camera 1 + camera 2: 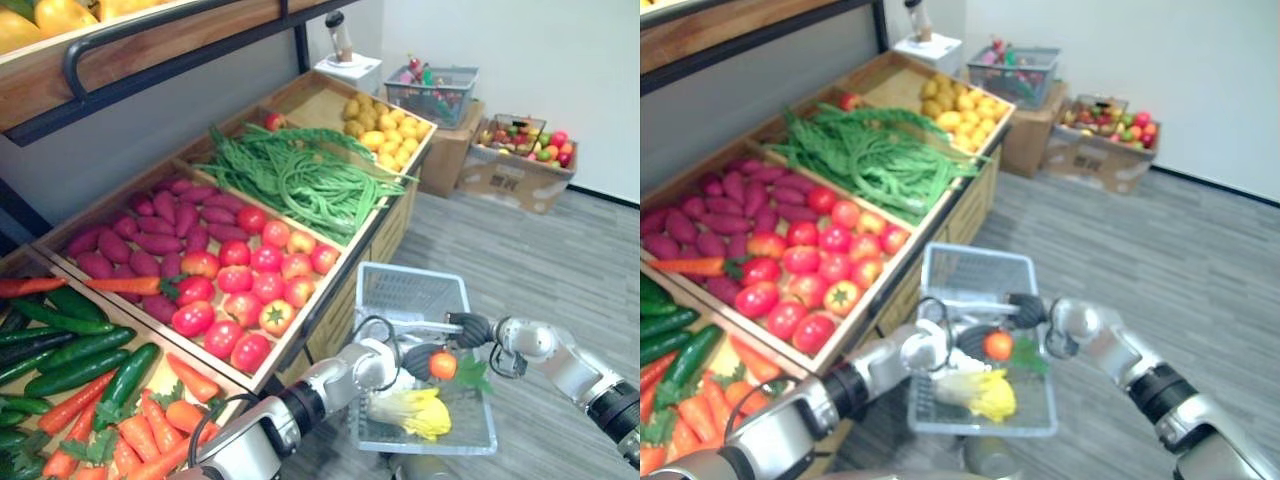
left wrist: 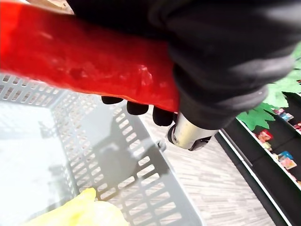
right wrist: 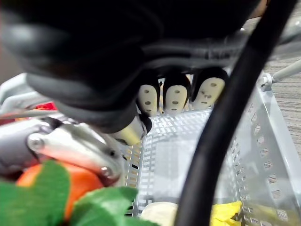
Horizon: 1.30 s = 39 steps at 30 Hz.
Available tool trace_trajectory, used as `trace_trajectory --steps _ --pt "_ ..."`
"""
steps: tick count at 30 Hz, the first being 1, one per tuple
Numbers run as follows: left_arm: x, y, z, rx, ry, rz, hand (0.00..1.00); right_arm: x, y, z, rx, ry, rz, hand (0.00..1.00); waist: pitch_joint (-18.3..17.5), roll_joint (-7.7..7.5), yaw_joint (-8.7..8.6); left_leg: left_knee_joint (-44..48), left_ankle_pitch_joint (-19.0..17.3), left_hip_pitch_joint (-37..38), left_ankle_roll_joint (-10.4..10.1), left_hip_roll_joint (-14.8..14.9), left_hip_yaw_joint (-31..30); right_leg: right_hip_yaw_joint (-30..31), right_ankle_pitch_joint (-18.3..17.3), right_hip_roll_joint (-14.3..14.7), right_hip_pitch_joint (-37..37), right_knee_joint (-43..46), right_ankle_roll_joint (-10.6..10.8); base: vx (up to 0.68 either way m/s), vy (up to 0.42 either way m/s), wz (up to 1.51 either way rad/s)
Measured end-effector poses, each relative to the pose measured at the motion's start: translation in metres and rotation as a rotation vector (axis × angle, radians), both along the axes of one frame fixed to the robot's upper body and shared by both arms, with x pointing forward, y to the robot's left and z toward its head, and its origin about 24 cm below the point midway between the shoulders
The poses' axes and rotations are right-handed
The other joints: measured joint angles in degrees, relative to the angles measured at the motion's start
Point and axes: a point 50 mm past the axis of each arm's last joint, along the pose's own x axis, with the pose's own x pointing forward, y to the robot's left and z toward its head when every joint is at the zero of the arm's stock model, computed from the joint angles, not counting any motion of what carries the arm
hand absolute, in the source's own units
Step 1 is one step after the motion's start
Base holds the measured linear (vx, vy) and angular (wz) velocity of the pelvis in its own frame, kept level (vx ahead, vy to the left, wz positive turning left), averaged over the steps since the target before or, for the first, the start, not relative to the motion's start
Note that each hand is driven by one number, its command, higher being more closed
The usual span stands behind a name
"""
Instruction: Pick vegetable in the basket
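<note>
Placement is the step in hand. The left hand hangs over the pale grey perforated plastic basket, its fingers clenched round one long orange-red carrot with a green leafy top. One yellow-green leafy cabbage head lies on the basket's floor just below. The right hand has its fingers curled round the basket's thin handle, carrying it. Next, I judge, the left hand should lower and let go so the carrot settles beside the cabbage. Beyond, the wooden stall offers more than a dozen loose red tomatoes.
</note>
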Motion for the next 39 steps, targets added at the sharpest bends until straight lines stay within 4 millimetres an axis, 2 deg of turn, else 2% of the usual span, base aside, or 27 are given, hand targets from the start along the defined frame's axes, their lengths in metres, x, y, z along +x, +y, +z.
trace_trajectory --steps 6,7,14,21,27,32,36,39 --pt "0.008 0.007 -0.014 0.090 0.014 0.051 1.00 0.002 -0.003 -0.012 0.019 0.032 -0.052 1.00 0.3 -0.41 -0.11 -1.9 0.5 0.0 0.6 -2.0 -1.0 0.2 0.4 -1.3 0.2 -0.6 0.6 -0.08 -0.005 0.03" --pt "0.008 0.008 -0.016 0.098 0.018 0.058 0.00 0.003 -0.005 -0.013 0.021 0.034 -0.070 1.00 0.4 -0.54 -0.11 -1.9 0.4 -0.2 0.6 -2.3 -1.3 0.2 0.6 -1.7 0.3 -1.0 0.9 -0.09 -0.022 0.06" --pt "0.013 0.019 -0.029 0.212 -0.002 0.084 0.00 0.011 -0.014 -0.006 0.030 -0.026 -0.134 1.00 2.2 -1.69 -0.29 -1.9 0.1 -1.0 1.3 -3.7 -1.9 0.9 1.7 -3.3 0.4 -2.7 1.9 -0.09 -0.024 0.01" --pt "0.020 0.020 -0.024 0.233 -0.041 0.093 0.00 0.016 -0.025 0.000 0.027 -0.077 -0.200 1.00 4.0 -1.59 -1.03 -1.5 -0.4 -2.1 2.0 -4.3 -3.4 0.8 2.6 -4.4 0.4 -3.9 2.4 -0.07 -0.023 0.06" --pt "0.025 0.017 -0.016 0.228 -0.074 0.084 0.00 0.022 -0.034 0.013 0.082 -0.150 -0.276 1.00 5.9 -0.98 -1.49 -0.7 -1.0 -2.8 2.2 -4.0 -4.8 0.6 2.6 -4.6 0.2 -3.9 2.4 -0.06 -0.042 0.04" --pt "0.022 -0.002 0.007 0.130 -0.145 0.031 0.00 0.017 -0.042 0.008 0.125 -0.180 -0.360 1.00 6.5 -0.48 -1.62 0.2 -1.4 -4.4 2.7 -3.6 -7.7 -1.5 2.6 -5.6 0.3 -4.1 2.4 -0.08 -0.064 0.24" --pt "0.017 -0.020 0.044 -0.031 -0.227 -0.009 0.00 -0.004 -0.058 -0.014 0.158 -0.170 -0.509 1.00 6.5 -0.21 -0.71 0.4 -1.3 -6.8 3.1 -3.5 -12.6 -5.4 2.6 -7.3 0.6 -4.2 2.4 -0.10 -0.079 0.53" --pt "0.007 -0.022 0.081 -0.285 -0.218 0.002 0.00 -0.025 -0.080 -0.039 0.167 -0.136 -0.708 1.00 6.4 0.24 0.21 0.4 -1.0 -8.4 3.9 -3.4 -18.0 -9.9 2.5 -9.3 2.8 -5.0 2.5 -0.11 -0.074 0.77"
